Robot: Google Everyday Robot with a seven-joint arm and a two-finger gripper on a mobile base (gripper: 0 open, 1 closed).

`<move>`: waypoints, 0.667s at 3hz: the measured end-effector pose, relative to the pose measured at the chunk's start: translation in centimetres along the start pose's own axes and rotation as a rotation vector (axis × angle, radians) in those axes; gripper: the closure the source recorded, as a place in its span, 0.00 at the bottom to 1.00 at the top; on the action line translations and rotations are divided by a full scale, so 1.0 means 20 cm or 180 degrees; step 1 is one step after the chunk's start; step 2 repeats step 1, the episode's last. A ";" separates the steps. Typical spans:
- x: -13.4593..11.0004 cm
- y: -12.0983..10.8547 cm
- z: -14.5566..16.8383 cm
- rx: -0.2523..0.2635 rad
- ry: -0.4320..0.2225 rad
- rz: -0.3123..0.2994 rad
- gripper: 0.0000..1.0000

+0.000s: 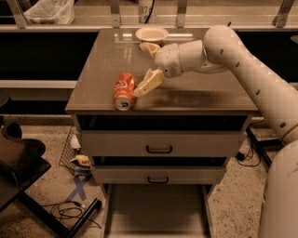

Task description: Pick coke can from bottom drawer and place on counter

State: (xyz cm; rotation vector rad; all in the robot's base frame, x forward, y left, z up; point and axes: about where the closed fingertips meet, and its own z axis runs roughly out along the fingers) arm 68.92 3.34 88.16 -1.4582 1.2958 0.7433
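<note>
The coke can (125, 90) lies on its side on the counter (195, 95), near the front left edge, its silver top facing the front. My gripper (149, 65) is open just right of the can, one finger (149, 82) low beside the can and the other finger (149, 48) raised near the bowl. It holds nothing. The bottom drawer (156, 211) is pulled out below the two upper drawers and looks empty.
A white bowl (152, 34) sits at the back of the counter. A white plastic bag (49, 10) lies on the shelf behind. A dark chair (18, 162), cables and a blue X mark are on the floor at left.
</note>
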 end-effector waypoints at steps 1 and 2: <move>0.00 0.00 0.00 -0.0001 0.0000 0.0000 0.00; 0.00 0.00 0.00 -0.0001 0.0000 0.0000 0.00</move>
